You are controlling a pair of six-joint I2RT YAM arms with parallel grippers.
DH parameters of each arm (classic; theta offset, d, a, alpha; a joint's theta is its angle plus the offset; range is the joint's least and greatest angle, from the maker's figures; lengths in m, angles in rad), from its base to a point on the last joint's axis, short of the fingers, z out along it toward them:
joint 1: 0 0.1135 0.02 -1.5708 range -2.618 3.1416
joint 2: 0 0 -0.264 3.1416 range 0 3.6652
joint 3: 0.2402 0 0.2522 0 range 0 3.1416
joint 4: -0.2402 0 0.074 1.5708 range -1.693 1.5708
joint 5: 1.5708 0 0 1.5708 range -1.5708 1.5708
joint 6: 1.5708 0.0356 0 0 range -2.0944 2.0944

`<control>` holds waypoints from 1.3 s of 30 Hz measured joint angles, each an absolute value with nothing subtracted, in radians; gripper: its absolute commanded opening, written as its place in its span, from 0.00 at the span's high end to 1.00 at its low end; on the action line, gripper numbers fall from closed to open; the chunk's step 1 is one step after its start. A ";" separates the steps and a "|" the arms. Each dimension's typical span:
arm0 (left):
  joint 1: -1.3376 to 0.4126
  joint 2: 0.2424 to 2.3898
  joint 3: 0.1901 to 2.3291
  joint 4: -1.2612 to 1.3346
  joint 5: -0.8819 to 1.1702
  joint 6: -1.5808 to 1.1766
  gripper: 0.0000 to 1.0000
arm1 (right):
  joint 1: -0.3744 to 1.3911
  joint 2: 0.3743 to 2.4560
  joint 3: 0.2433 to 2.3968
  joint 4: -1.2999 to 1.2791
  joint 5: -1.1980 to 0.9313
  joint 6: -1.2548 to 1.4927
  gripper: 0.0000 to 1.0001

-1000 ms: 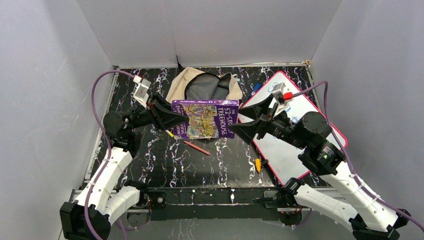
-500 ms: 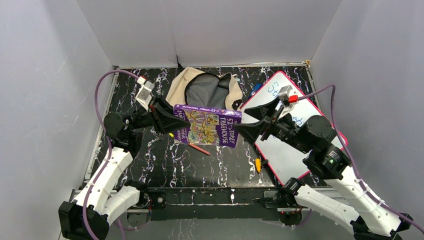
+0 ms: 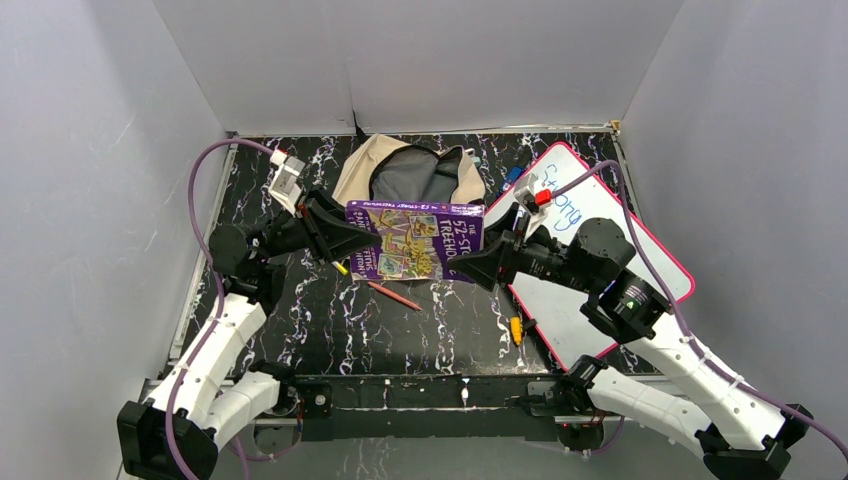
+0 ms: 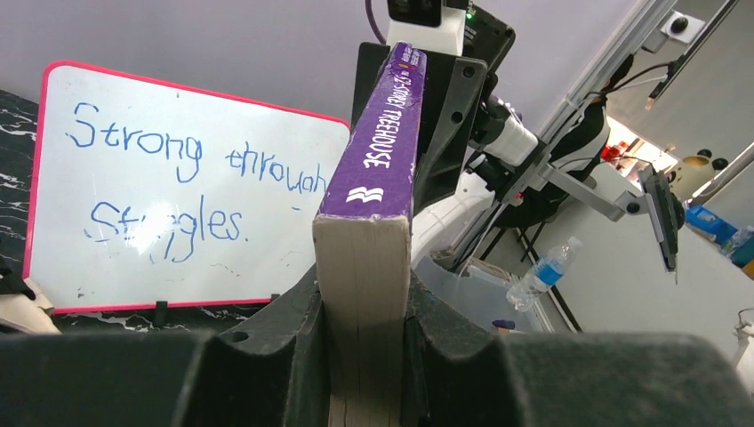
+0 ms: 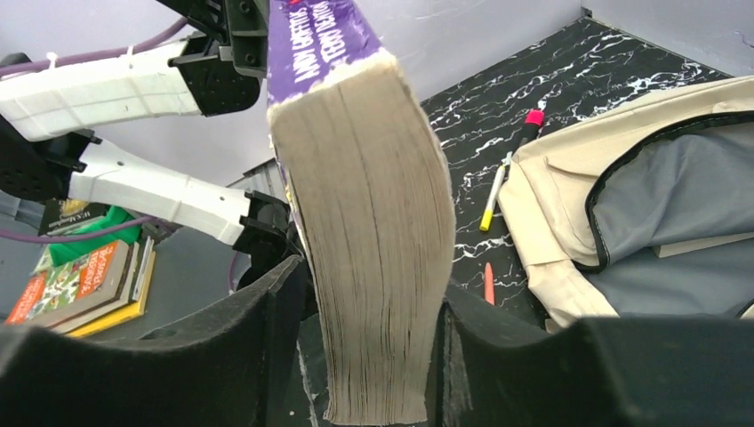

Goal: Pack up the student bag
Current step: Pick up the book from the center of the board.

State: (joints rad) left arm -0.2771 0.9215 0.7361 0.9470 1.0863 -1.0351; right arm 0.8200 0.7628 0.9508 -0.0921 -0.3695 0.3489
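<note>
we are holding the book [image 3: 415,240] up off the table [image 3: 300,330] between our two hands, just in front of the bag [image 3: 365,165]. the left hand [image 3: 358,238] is pinching the book's left end: in its wrist view the fingers [image 4: 284,356] are pressing on both covers with no gap showing. the right hand [image 3: 478,262] is sitting around the opposite end with a finger on each side of the page edge. they are lying against the covers or very nearly so, and we cannot tell whether they are gripping.

the bag is lying flat at the far edge of the table, near the middle, with its zip open and the grey lining showing. the whiteboard [image 3: 650,255] is lying to its right, partly under the right arm, and a red pencil [image 3: 395,296] is lying on the table below the book.

we are judging this to be a handover, or a two-handed carry, of the book toward the bag, so the packing is only getting under way: the book is not in yet. next, we are thinking the right hand needs a firm hold before the left lets go. then the book wants tipping so that a narrow edge is leading into the opening. the soft mouth may be sagging shut, so a free hand lifting the flap would be helping.
</note>
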 measured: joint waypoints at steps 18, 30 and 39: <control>-0.286 0.976 0.736 0.853 1.017 -1.018 1.00 | 0.819 0.758 0.951 -0.084 -0.364 0.356 0.48; -0.285 0.975 0.736 0.768 1.010 -0.951 0.91 | 0.818 0.764 0.951 -0.125 -0.273 0.397 0.88; -0.285 0.991 0.783 0.522 0.877 -0.751 0.31 | 0.827 0.784 0.997 -0.225 -0.162 0.448 1.00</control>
